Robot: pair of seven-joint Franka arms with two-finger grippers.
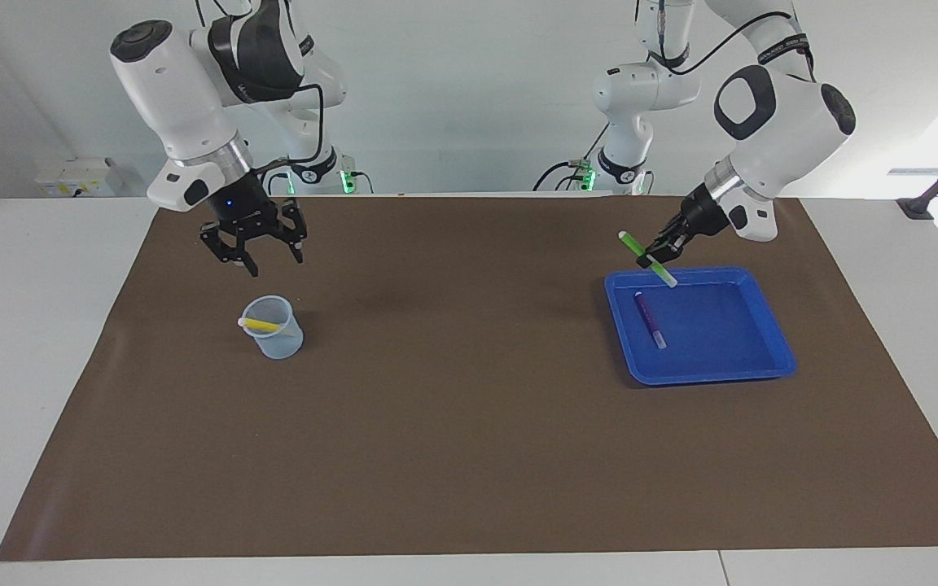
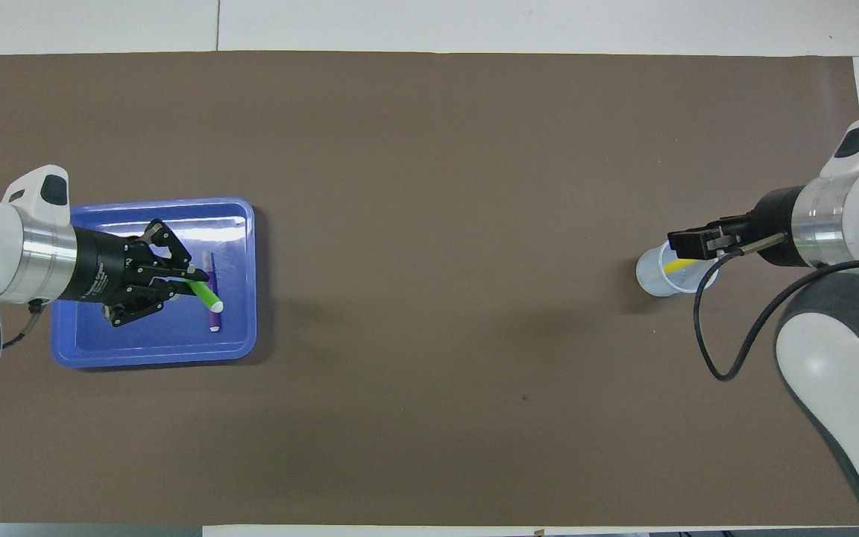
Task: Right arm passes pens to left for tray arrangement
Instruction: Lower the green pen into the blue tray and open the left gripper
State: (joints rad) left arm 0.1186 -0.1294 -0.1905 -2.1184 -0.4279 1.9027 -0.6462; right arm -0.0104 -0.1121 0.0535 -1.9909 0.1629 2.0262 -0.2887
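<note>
A brown mat (image 1: 469, 407) covers the table (image 1: 29, 325). On it toward the left arm's end, at about 3 o'clock in the facing view, sits the tray (image 1: 762, 325), the purple pen (image 1: 650, 320) lying inside. The cup (image 1: 273, 328), at about 9 o'clock, holds the yellow pen (image 1: 261, 325). The right gripper (image 1: 264, 255) hangs over the cup, fingers apart and empty. The left gripper (image 1: 655, 255) is clamped on the green pen (image 1: 647, 258), tilted over the tray's rim.
</note>
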